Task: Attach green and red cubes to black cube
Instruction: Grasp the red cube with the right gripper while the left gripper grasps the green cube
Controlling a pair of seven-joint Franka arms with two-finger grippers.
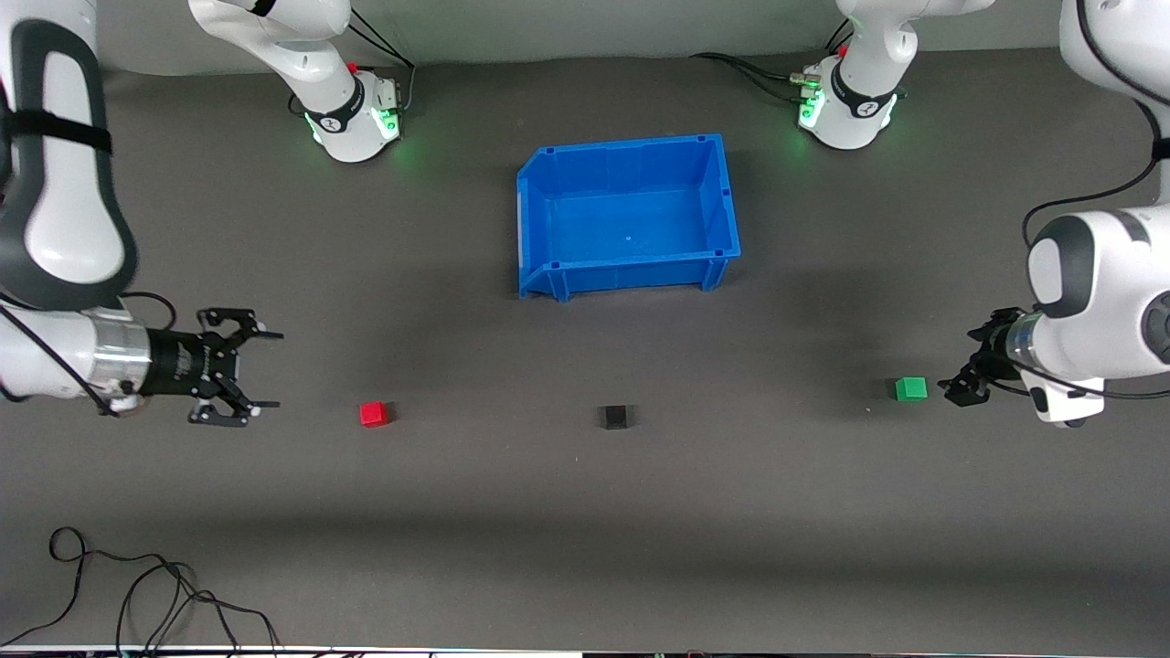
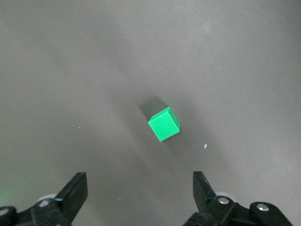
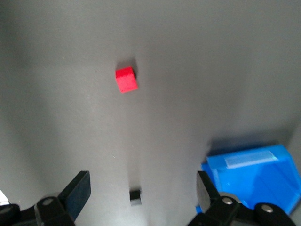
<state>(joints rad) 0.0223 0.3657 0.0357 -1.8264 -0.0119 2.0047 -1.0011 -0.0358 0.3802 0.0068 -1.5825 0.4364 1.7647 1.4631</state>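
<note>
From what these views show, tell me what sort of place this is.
Probably a robotics lab bench set up for manipulation trials: two table-mounted arms with the left gripper and right gripper open, a grey mat, and loose cables at its edge.

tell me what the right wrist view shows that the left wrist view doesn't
Only the right wrist view shows the red cube, the black cube and a corner of the blue bin, seen past the open right gripper.

Only the left wrist view shows the green cube, lying just ahead of the open left gripper.

Both show the grey mat, a pair of black fingers spread wide with nothing between them, and one coloured cube lying untouched on the mat.
</note>
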